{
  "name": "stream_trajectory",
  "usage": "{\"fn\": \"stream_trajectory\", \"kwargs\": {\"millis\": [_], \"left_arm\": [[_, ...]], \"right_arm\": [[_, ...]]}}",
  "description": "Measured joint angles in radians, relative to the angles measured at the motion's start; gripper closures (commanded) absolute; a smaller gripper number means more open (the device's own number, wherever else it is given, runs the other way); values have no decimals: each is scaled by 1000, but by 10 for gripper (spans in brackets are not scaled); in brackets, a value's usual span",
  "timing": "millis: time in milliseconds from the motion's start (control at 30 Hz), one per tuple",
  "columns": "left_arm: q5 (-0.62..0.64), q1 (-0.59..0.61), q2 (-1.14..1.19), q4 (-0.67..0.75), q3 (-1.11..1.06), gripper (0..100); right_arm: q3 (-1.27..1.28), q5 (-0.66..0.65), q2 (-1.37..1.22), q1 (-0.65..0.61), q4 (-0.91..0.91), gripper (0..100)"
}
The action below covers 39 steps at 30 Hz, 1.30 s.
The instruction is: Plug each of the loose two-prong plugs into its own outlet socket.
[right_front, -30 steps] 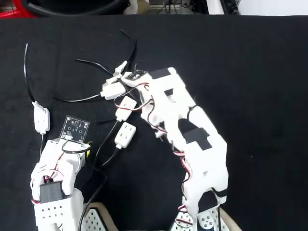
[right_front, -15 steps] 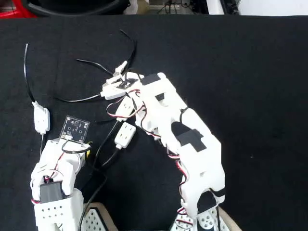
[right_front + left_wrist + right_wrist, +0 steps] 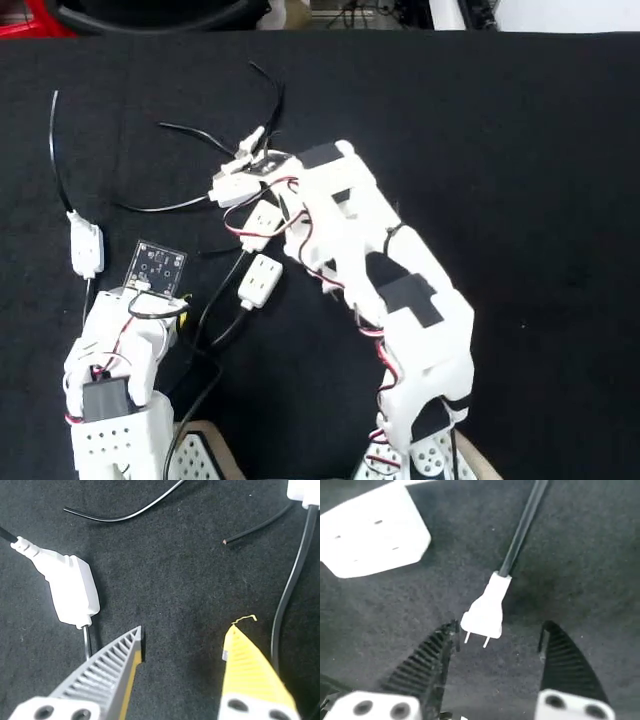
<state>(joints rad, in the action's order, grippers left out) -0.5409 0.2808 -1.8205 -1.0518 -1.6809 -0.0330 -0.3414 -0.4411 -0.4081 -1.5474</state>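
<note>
**Over the loose plug: right jaws spread, left jaws spread too**

Between the fingertips of your right gripper [image 3: 500,626], seen from its own wrist, lies a white two-prong plug [image 3: 484,616]. The jaws stand wide apart and grip nothing. The plug sits closer to one finger than the other, and neither finger appears to touch it. It lies flat on the black cloth [image 3: 590,555] with its prongs pointing back toward the wrist. Its plug cord [image 3: 522,527] runs straight away from the gripper. Beyond the nearer finger sits a white outlet socket [image 3: 372,530], slots facing up, apart from the plug.

From above, your right arm [image 3: 380,270] stretches from the lower middle of the frame to the upper left of centre, with its tip over a cluster of white parts. The upper socket [image 3: 235,188] lies at the arm's tip and the middle socket [image 3: 262,222] right against the arm's edge. The lower socket [image 3: 258,280] lies below them, just beside the arm. Thin cords [image 3: 270,95] fan out above the cluster.

Your left gripper [image 3: 186,628] is also spread, with bare cloth between its fingers. Beside its grey finger lies a white connector [image 3: 75,592] with a cord at each end; you cannot tell whether it is a plug, a socket or both joined. A loose black cord [image 3: 295,575] runs past the yellow finger. From above, your left arm [image 3: 115,360] sits in the lower left of the frame. The connector [image 3: 85,247] lies near the left edge, well apart from the socket cluster.
</note>
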Motion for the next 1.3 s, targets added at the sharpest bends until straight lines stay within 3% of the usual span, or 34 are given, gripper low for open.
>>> {"fn": "stream_trajectory", "kwargs": {"millis": [300,1033,1100,1233,1300], "left_arm": [[0,0,0,0,0,740],[0,0,0,0,0,740],[0,0,0,0,0,740],[0,0,0,0,0,740],[0,0,0,0,0,740]], "right_arm": [[132,-34,23,51,140,805],[192,-23,41,-12,167,809],[192,-23,41,-12,167,832],[196,-23,41,-12,183,972],[203,-23,41,-12,199,979]]}}
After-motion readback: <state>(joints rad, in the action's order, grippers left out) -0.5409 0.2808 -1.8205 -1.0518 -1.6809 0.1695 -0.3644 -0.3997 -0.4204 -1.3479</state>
